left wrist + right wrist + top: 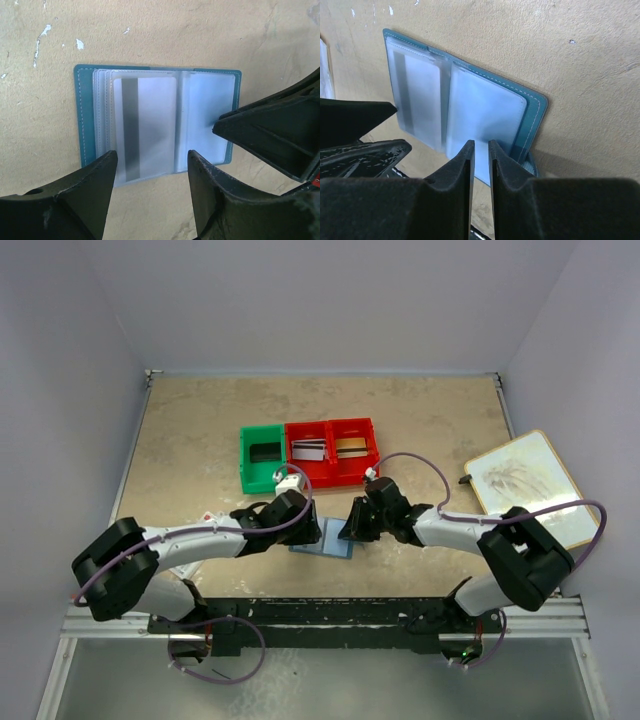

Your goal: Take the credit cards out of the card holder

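The card holder [326,541] lies open on the table between my two grippers, lighter blue sleeves up, and also shows in the left wrist view [207,100] and the right wrist view [485,107]. A silver-grey credit card [150,125] with a dark stripe sits in its left clear sleeve and shows in the right wrist view too [417,97]. My left gripper [152,155] is open and empty, its fingertips either side of that sleeve's near edge. My right gripper [481,145] has its jaws almost together, its tip resting on the right sleeve. The right gripper's tip [222,127] shows on that page.
A green bin [246,462] holding a dark card and a double red bin [330,473] holding a silver-grey card [308,450] and a gold card [350,445] stand just behind the wallet. A framed white board [525,485] lies at the right edge.
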`<control>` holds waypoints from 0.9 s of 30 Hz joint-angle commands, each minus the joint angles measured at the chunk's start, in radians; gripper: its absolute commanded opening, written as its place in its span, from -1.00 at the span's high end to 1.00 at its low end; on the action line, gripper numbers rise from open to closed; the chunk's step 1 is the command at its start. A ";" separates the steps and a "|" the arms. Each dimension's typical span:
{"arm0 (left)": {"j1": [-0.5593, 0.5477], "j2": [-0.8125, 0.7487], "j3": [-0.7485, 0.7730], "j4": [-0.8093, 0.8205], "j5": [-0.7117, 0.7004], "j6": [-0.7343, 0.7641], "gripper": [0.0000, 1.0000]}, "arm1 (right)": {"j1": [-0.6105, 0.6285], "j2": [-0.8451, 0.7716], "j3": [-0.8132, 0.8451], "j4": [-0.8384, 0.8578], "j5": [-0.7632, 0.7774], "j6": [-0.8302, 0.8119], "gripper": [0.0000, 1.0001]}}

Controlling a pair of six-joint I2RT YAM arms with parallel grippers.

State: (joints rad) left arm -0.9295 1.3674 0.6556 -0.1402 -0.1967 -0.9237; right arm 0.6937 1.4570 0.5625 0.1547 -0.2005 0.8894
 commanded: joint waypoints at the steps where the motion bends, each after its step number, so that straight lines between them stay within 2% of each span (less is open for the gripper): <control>1: 0.000 0.025 -0.006 0.042 0.016 -0.001 -0.12 | 0.002 -0.001 0.018 -0.066 0.055 -0.032 0.58; 27: -0.002 0.036 0.034 -0.041 -0.047 0.019 -0.12 | 0.001 0.031 0.045 -0.051 0.059 -0.034 0.58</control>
State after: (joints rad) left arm -0.9306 1.4006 0.6594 -0.1406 -0.2073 -0.9230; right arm 0.6937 1.4727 0.5888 0.1352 -0.1898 0.8818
